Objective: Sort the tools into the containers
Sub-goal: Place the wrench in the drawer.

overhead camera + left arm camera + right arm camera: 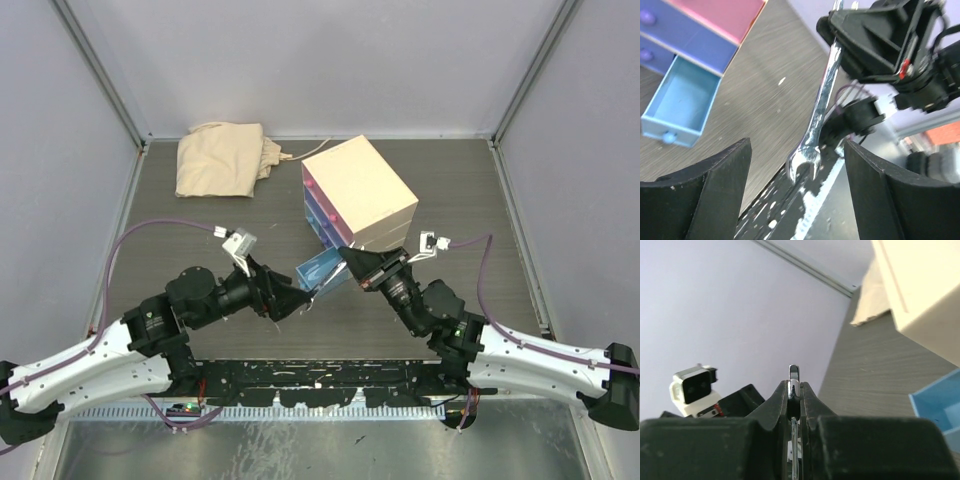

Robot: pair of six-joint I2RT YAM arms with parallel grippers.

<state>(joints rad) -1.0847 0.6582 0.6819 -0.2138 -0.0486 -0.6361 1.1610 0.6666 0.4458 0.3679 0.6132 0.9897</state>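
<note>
The right gripper (pixel 794 390) is pinching a slim silver open-ended spanner (pixel 822 95) by its upper end, its jaws closed tight on the shank. The spanner is hanging in the air with its forked head pointing down. The left gripper (pixel 298 298) is standing wide just across from it, and the spanner's lower end is sitting between its black fingers (pixel 715 190), touching neither.

This is looking like a hand-over between arms, with the right one bearing the spanner. Next, the left gripper is probably needing to close on the spanner's lower end before the right one lets go. The pulled-out light-blue plastic drawer is just beside and below the right gripper's fingertips.

The cream box-shaped chest (pixel 360 190) is sitting just beyond the right gripper. A crumpled beige cloth (pixel 222 157) is lying well beyond the left gripper.
</note>
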